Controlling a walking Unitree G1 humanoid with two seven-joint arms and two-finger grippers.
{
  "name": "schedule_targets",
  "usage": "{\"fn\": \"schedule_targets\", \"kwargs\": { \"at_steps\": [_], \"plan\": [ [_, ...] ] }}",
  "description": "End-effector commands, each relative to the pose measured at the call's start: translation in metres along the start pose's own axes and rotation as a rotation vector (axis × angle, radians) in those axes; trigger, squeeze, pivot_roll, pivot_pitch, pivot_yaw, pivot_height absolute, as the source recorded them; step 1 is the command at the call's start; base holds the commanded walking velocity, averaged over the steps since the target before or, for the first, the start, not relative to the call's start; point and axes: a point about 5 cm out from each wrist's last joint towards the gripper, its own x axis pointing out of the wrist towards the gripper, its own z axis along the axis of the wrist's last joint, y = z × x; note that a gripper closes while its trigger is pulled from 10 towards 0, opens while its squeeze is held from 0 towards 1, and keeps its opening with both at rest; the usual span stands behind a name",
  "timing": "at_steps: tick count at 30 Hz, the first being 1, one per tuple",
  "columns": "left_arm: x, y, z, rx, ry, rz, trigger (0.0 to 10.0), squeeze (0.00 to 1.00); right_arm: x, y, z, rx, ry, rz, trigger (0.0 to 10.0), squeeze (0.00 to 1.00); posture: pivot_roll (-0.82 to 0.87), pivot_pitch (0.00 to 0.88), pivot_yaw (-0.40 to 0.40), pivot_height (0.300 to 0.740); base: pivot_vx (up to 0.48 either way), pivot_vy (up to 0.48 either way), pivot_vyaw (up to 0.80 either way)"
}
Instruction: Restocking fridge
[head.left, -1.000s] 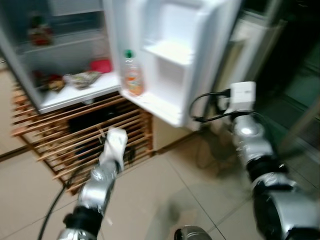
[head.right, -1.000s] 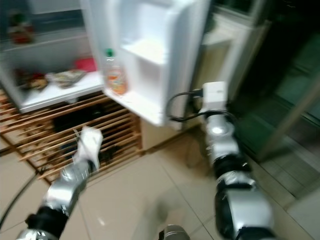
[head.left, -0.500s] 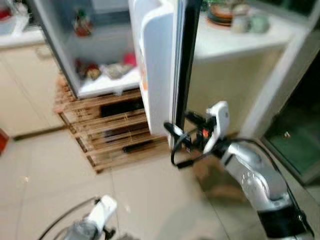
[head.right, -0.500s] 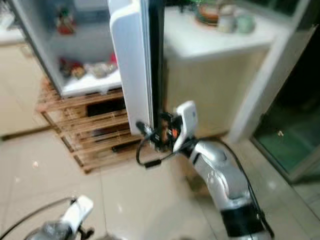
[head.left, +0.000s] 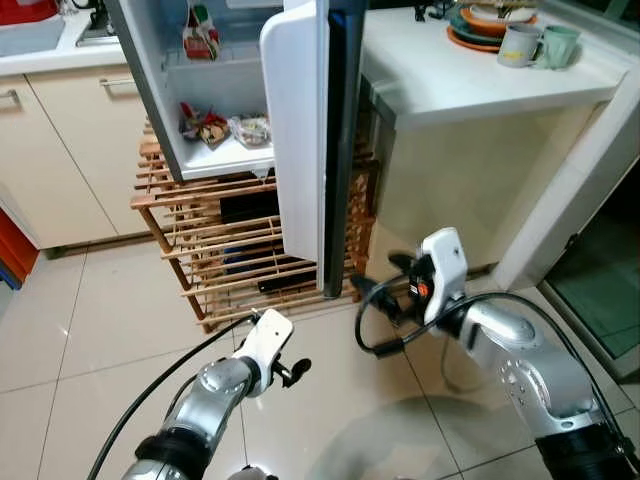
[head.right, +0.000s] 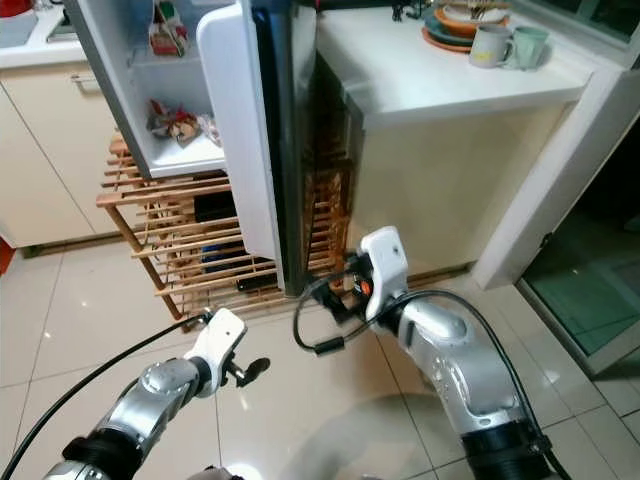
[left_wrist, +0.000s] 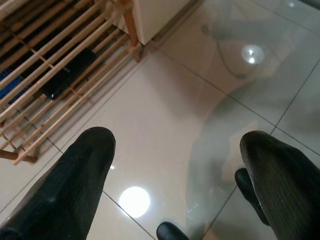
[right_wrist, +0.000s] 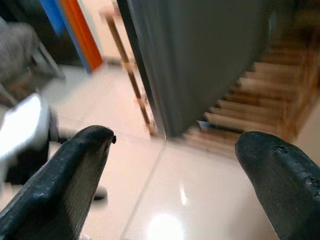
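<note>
At the top centre of the head view the fridge stands with its door half open. Right gripper sits near the door's lower edge, left gripper low over tiles, both spread wide and empty.

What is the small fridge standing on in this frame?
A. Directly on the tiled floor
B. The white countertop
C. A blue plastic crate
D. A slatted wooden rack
D: the fridge, its door open, rests on a slatted wooden rack that stands on the tiled floor; the white countertop beside it carries mugs and plates.
</note>
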Motion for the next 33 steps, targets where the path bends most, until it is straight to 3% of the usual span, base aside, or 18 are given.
{"fn": "schedule_targets", "kwargs": {
  "at_steps": [1,4,6,10,12,17,22,24,28,29,31,33],
  "plan": [
    [0.001,0.000,-0.006,-0.008,0.076,-0.036,10.0,0.00,-0.007,-0.005,-0.017,-0.009,0.123,0.003,10.0,0.00,-0.12,0.000,0.048,0.740,0.000,0.000,0.00],
    [0.001,-0.002,-0.011,0.013,0.124,-0.067,10.0,0.00,-0.013,-0.011,-0.028,-0.017,0.187,-0.013,10.0,0.00,-0.12,0.000,0.051,0.740,0.000,0.000,0.00],
    [0.005,-0.005,-0.003,0.009,0.109,-0.090,10.0,0.00,-0.019,-0.025,-0.037,-0.023,0.224,-0.088,10.0,0.00,-0.12,0.000,0.055,0.740,0.000,0.000,0.00],
    [0.015,-0.020,0.040,-0.015,-0.023,-0.170,10.0,0.00,-0.021,-0.052,-0.038,-0.059,0.250,-0.291,10.0,0.00,-0.13,0.000,0.062,0.740,0.000,0.000,0.00],
    [0.018,-0.031,0.072,-0.011,-0.115,-0.223,10.0,0.00,-0.021,-0.065,-0.032,-0.078,0.248,-0.395,10.0,0.00,-0.13,0.000,0.062,0.740,0.000,0.000,0.00],
    [0.020,-0.047,0.118,0.007,-0.245,-0.303,10.0,0.00,-0.019,-0.068,-0.026,-0.096,0.232,-0.426,10.0,0.00,-0.13,0.000,0.059,0.740,0.000,0.000,0.00],
    [0.010,-0.059,0.161,0.008,-0.400,-0.390,10.0,0.00,-0.018,-0.068,-0.027,-0.094,0.229,-0.427,10.0,0.00,-0.15,0.000,0.062,0.740,0.000,0.000,0.00],
    [0.004,-0.049,0.176,0.001,-0.476,-0.297,10.0,0.00,-0.017,-0.067,-0.028,-0.087,0.227,-0.426,10.0,0.00,-0.15,0.000,0.063,0.740,0.000,0.000,0.00],
    [-0.004,-0.009,0.184,0.058,-0.510,0.039,10.0,0.00,-0.017,-0.063,-0.033,-0.075,0.233,-0.406,10.0,0.00,-0.15,0.000,0.061,0.740,0.000,0.000,0.00],
    [-0.004,-0.009,0.184,0.058,-0.510,0.039,10.0,0.00,-0.017,-0.063,-0.033,-0.075,0.233,-0.406,10.0,0.00,-0.15,0.000,0.061,0.740,0.000,0.000,0.00],
    [-0.015,0.012,0.186,0.186,-0.553,0.187,10.0,0.00,-0.017,-0.062,-0.035,-0.070,0.239,-0.392,10.0,0.00,-0.14,0.000,0.057,0.740,0.000,0.000,0.00],
    [-0.024,0.036,0.178,0.224,-0.517,0.337,10.0,0.00,-0.017,-0.059,-0.036,-0.065,0.244,-0.365,10.0,0.00,-0.13,0.000,0.054,0.740,0.000,0.000,0.00]
  ]
}}
